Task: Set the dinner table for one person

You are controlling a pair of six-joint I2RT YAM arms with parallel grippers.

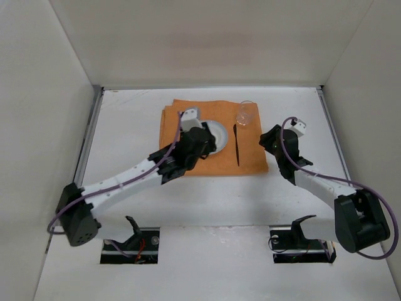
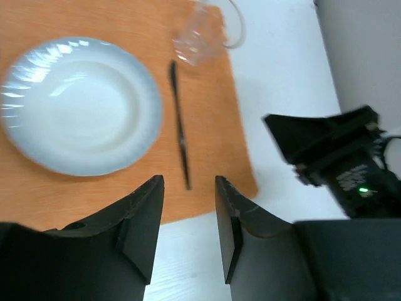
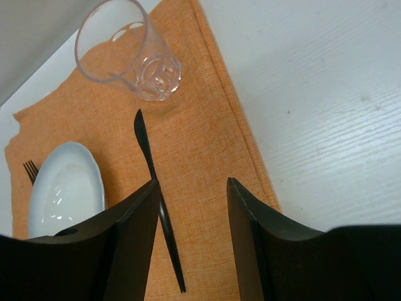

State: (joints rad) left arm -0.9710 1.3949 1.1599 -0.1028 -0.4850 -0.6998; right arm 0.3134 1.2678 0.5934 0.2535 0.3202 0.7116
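One dinner table (image 1: 188, 200), white and matte, fills the floor between plain white walls, with two robot arms based at its near edge. One orange placemat (image 1: 254, 157) lies on its far middle. The left gripper (image 2: 188, 188) hangs over the placemat's middle, and the right gripper (image 3: 191, 188) over its right edge. Both have their fingers spread and nothing between them.

One pale blue plate (image 2: 75, 103) sits on the placemat. From overhead the left arm hides half of it, but the left wrist camera shows it whole. One clear glass (image 3: 128, 50) stands upright at the placemat's far right corner. One black knife (image 2: 180, 125) lies to the right of the plate. One fork (image 3: 29, 169) shows only its tines beside the plate's left rim, and only the right wrist camera catches them.
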